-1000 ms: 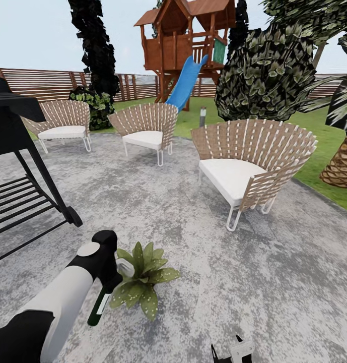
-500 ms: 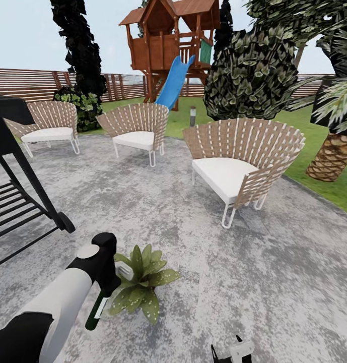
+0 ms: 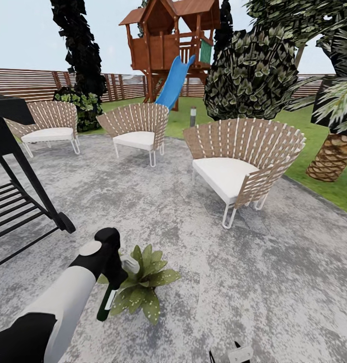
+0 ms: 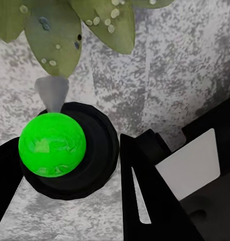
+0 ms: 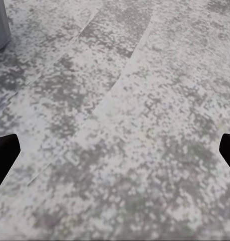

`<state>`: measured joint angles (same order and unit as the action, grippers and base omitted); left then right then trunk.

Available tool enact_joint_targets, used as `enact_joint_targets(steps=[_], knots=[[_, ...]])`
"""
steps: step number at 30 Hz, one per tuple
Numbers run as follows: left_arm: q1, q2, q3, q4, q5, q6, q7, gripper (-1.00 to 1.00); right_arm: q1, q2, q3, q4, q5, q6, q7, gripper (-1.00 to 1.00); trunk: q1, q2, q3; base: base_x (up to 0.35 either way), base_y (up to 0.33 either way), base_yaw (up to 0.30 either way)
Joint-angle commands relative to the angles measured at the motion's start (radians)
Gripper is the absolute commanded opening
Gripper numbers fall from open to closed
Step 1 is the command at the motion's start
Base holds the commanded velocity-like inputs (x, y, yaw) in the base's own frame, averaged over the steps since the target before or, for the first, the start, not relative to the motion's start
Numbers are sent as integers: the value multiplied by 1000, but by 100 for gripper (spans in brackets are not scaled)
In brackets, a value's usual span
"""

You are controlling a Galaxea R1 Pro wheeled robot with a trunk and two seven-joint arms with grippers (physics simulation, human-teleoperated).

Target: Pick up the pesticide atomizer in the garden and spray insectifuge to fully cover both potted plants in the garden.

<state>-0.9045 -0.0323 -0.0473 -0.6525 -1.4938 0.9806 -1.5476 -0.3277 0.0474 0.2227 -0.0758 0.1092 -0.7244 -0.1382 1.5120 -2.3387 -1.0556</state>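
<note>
A: Position of the pesticide atomizer (image 3: 106, 302)?
B: Clamped in the left gripper (image 3: 111, 282), hanging below it at a slant over the mottled-grey patio (image 3: 254, 282); dark body with white stripe pointing down toward the paving, white trigger head (image 3: 129, 264) up at the gripper, just beside the leaves.

A: Relation to the potted plant (image 3: 143, 285)?
B: Immediately beside it, on the robot's left of the rosette. Seen along the fingers in the left wrist view: round black body (image 4: 77, 153) topped with a bright green ball (image 4: 52, 144), a pale grey cone (image 4: 52, 94) reaching to the tip of a broad speckled leaf (image 4: 52, 35).

A: Left jaws?
B: Closed around the atomizer, a dark finger (image 4: 150, 196) pressed at its side.

A: Right gripper (image 3: 232, 355)?
B: Low at the bottom edge of the head view, well apart from plant and bottle. In the right wrist view, black fingertips (image 5: 4, 153) at opposite edges, spread wide, bare paving between them.

A: Surroundings?
B: Three woven chairs (image 3: 244, 156) with white cushions on the patio, a black wheeled frame (image 3: 22, 186) at the left, lawn (image 3: 314, 156), slatted fence (image 3: 27, 83), playhouse (image 3: 168, 45) with blue slide (image 3: 174, 83), scaly-trunked palm (image 3: 332, 156) at the right.
</note>
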Motion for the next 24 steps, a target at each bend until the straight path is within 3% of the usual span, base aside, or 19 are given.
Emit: enact_joint_targets(steps=[1,7,19,24], knots=[[0,0,-2,-1,-10,9,-10,-100,-1,0,2,1,10,-1,-11,100,0,0,-1,-47,0,0],[-2,0,-5,-1,-19,9,-9,-100,-1,0,1,3,10,-1,-11,100,0,0,-1,-196,0,0],[-8,2,-7,4,-26,13,-8,-100,0,0,3,5,10,-1,-9,100,0,0,-1,-9,0,0],[-5,7,-7,15,-64,10,-10,-100,0,-1,2,6,12,-1,-9,100,0,0,-1,0,0,0]])
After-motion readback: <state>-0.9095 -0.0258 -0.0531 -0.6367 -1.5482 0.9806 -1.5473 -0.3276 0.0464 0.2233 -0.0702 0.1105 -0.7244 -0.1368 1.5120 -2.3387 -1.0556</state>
